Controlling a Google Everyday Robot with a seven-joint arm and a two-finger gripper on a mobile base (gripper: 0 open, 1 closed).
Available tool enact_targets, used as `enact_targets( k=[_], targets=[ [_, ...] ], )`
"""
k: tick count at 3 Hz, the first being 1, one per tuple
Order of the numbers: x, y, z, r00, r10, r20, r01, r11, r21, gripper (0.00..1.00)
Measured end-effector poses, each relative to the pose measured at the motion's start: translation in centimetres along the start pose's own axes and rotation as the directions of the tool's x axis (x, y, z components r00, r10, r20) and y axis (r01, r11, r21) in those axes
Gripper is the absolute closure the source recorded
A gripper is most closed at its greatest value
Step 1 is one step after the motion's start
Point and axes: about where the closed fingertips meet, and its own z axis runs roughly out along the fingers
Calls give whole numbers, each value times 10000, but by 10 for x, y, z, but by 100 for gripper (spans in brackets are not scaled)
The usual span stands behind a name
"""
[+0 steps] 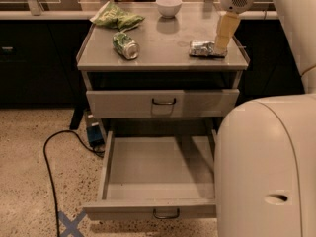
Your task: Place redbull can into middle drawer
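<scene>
At the right end of the worktop (pixel 163 51), the redbull can (pixel 200 48) lay on its side, with the hand (pixel 220 46) lowered right against its right end; whether the hand was open or closed, or had any hold of the can, could not be told. The middle drawer (pixel 148 210) stood pulled out and empty below, under the shut upper drawer (pixel 163 102).

The likeliest trouble seemed to be the can itself: lying down, smooth and round, it would probably roll if the hand pushed it instead of gripping it squarely, and the worktop's front and right edges were near. A weak hold on the end of the can could also let it swing or slip on the way down. A green can (pixel 125 45) lay well apart to the left and posed little risk. The robot's body (pixel 266 167) hid the drawer's right side, so a drop there would be hard to judge.
</scene>
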Motion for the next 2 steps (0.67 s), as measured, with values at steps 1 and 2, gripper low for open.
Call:
enact_targets(
  k=[1,2],
  targets=[
    [0,0,0,10000,0,0,0,10000,1,0],
    [-3,-21,25,10000,-71,22,70,9991,426,0]
  ],
)
